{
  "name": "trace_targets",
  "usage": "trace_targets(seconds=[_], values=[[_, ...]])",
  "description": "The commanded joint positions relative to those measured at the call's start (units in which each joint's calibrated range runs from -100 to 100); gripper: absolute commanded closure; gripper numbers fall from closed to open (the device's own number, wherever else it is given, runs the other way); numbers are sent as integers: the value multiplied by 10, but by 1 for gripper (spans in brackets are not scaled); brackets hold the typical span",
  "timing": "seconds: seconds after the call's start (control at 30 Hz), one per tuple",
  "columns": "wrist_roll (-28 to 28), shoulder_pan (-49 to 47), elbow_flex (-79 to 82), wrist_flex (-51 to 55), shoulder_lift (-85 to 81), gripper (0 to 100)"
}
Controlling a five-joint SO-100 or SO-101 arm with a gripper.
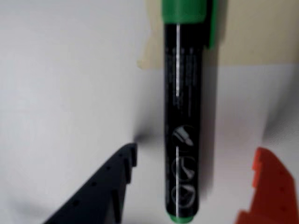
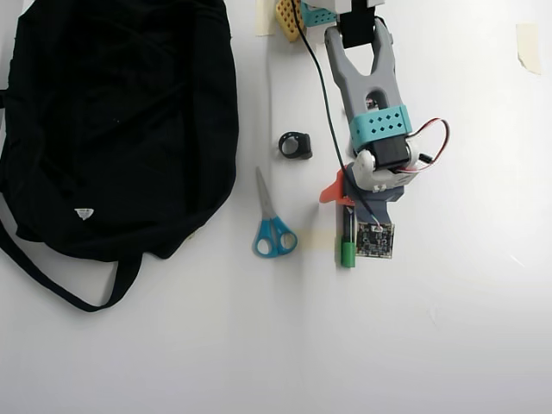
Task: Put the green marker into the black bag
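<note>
Wrist view: green marker (image 1: 182,121) lies flat on the white table (image 1: 70,93), green cap at top edge, between the spread fingers of the gripper (image 1: 196,158), dark finger left, orange right, neither seems to touch it, though it's blurry. Overhead view: gripper (image 2: 343,207) over marker (image 2: 347,241), scissors (image 2: 272,226) just left, black bag (image 2: 112,121) far left, well apart.
</note>
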Motion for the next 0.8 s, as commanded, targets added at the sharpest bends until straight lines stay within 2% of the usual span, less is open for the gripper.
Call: trace_targets(seconds=[0.0,0.53,0.77], values=[[3,1,-16,-7,-6,69],[0,0,-17,-2,15,69],[0,1,-14,-2,15,84]])
